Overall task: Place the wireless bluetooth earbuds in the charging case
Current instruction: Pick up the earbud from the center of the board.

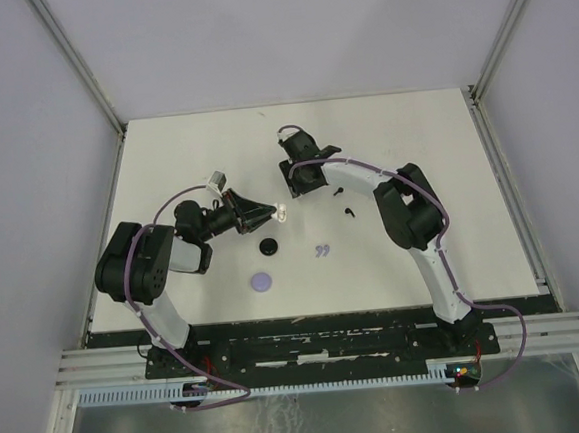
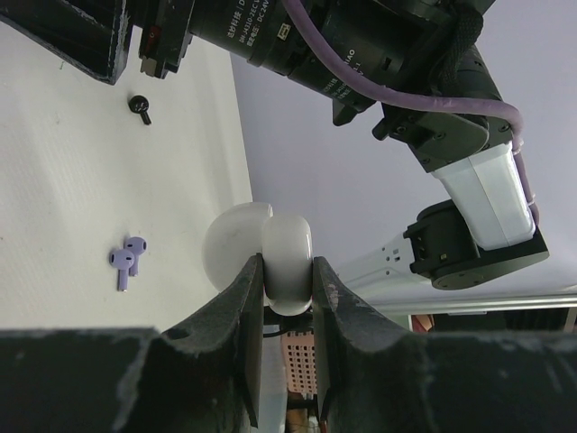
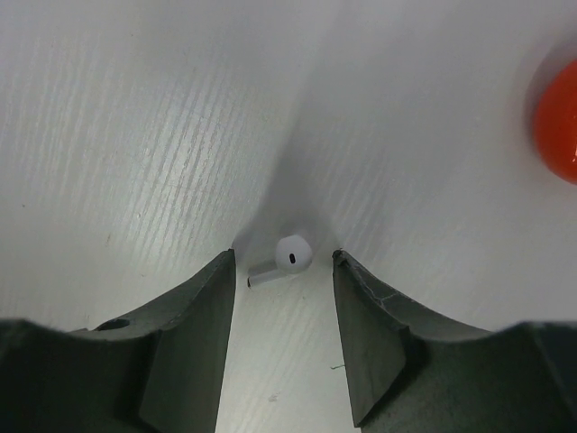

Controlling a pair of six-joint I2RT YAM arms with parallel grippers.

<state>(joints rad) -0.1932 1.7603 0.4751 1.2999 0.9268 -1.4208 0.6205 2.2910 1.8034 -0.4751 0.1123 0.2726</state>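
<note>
Right claw (image 3: 282, 263), jaws apart, straddles the white earbud (image 3: 292, 253); left claw (image 2: 287, 267) clamps, seemingly, the case (image 2: 236, 245).

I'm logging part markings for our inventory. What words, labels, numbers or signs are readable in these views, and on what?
"DC-24V", as best it reads: white print on the right arm's black housing, left wrist view.
A longer line beside it: too small to read.
On the white case, lavender earbuds, white earbud and table: no text.
</note>
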